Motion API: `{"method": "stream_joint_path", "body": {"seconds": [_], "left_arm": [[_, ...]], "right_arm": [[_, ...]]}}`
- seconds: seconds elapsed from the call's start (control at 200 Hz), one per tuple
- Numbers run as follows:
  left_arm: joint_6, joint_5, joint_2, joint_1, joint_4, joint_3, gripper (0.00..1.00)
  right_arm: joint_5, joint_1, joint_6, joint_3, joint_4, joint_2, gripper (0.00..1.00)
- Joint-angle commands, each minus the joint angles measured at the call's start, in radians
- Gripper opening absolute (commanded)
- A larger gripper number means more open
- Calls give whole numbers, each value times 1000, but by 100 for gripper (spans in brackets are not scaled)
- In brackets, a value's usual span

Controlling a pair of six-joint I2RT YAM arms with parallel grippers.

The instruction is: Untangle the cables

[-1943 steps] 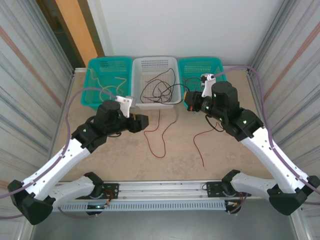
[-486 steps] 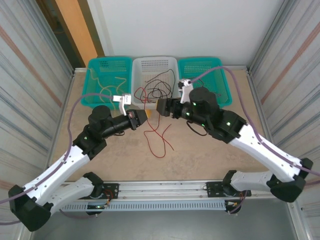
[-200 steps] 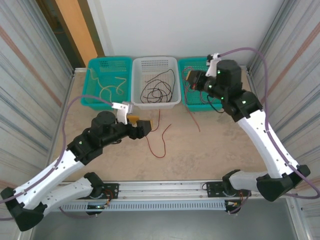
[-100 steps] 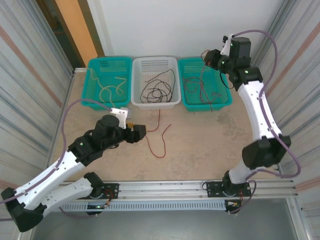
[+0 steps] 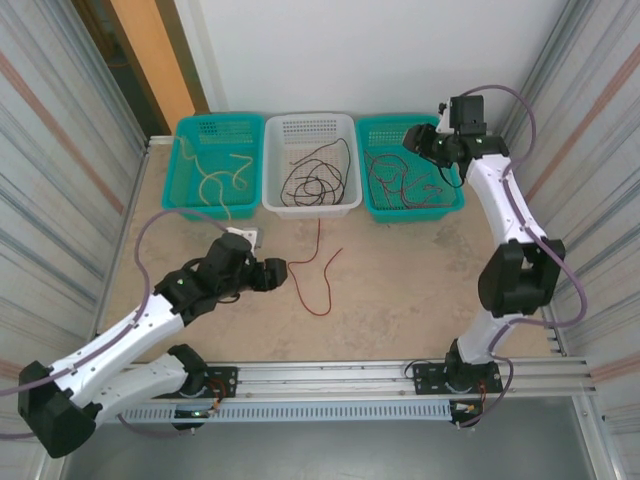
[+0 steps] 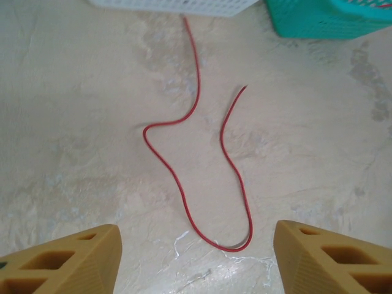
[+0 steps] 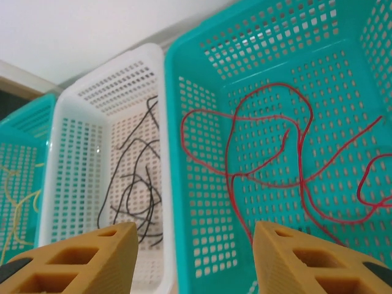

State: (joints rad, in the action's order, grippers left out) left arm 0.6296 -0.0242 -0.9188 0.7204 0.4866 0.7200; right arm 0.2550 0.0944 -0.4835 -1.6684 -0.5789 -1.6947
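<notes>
One red cable (image 5: 317,238) lies loose on the table, trailing from the front of the white basket (image 5: 272,160) into a long loop. My left gripper (image 5: 280,272) hovers low beside that loop, open and holding nothing; in the left wrist view the red cable (image 6: 198,67) curves down between the fingertips (image 6: 61,263). Black cables (image 5: 315,180) are bunched in the white basket. Red cables (image 5: 405,180) lie in the right teal basket (image 5: 455,205). My right gripper (image 5: 414,140) hangs open above that basket's back edge, with the red cables (image 7: 228,159) below its fingers.
Pale yellow cables (image 5: 222,175) lie in the left teal basket (image 5: 175,180). The three baskets stand side by side along the back wall. Corrugated walls close in both sides. Bare tabletop (image 5: 420,280) spreads in front of the baskets.
My right gripper opened over the right teal basket and the red cable it carried now lies inside. The left gripper slid nearer and lower toward the loop on the table, jaws somewhat wider.
</notes>
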Motion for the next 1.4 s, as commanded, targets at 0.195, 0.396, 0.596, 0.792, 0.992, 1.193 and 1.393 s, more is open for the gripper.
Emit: {"method": "stream_joint_path", "body": {"seconds": [0.195,0.396,0.596,0.792,0.992,1.193,1.393], "left_arm": [[159,93,-102,-7,8,-72,66],[195,109,-162,-15,-53,-99,64],[194,149,-311,-36,-208,-89,56],[169,197,-512,-63,-295,-5,39],[179,241,-644,-64,-367,27,28],[170,277,-668,-64,-391,49,31],[201,276,-591,-61,-386,18,40]], "right_arm": [[-183,142,62,298,-26,386,48],[-234,186,-8,500,-83,570,46],[-294,361,-77,644,-107,701,47],[-362,513,-179,761,-115,782,46],[-383,559,-213,794,-122,798,46],[-384,569,-215,764,-114,765,44],[-394,585,-210,736,-104,732,44]]}}
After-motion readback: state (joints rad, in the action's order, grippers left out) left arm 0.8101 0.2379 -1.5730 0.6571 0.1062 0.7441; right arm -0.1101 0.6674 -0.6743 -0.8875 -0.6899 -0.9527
